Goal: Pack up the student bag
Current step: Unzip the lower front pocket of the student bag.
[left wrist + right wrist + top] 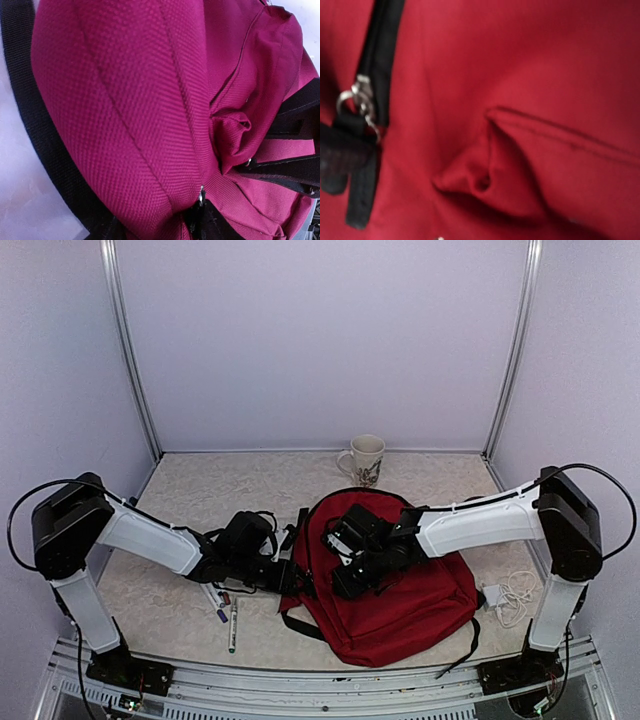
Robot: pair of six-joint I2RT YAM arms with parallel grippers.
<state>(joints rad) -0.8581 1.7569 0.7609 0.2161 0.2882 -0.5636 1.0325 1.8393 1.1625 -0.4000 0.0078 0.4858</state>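
Observation:
The student bag point(400, 605), dark red with black straps, lies flat on the table at centre right. My left gripper point(292, 578) is pressed against its left edge. In the left wrist view the red fabric point(125, 100) bulges over the jaws and hides them, and a metal zipper slider point(201, 195) sits just above them. My right gripper point(352, 580) rests on top of the bag. Its black fingers point(292, 172) are closing on a bunched fold of fabric point(232, 132). That fold point(480, 177) also shows in the right wrist view, next to a black zipper point(375, 75).
A patterned mug point(365, 459) stands at the back behind the bag. Pens and markers point(226, 612) lie on the table left of the bag, under the left arm. A white charger with its cable point(508, 595) lies to the bag's right.

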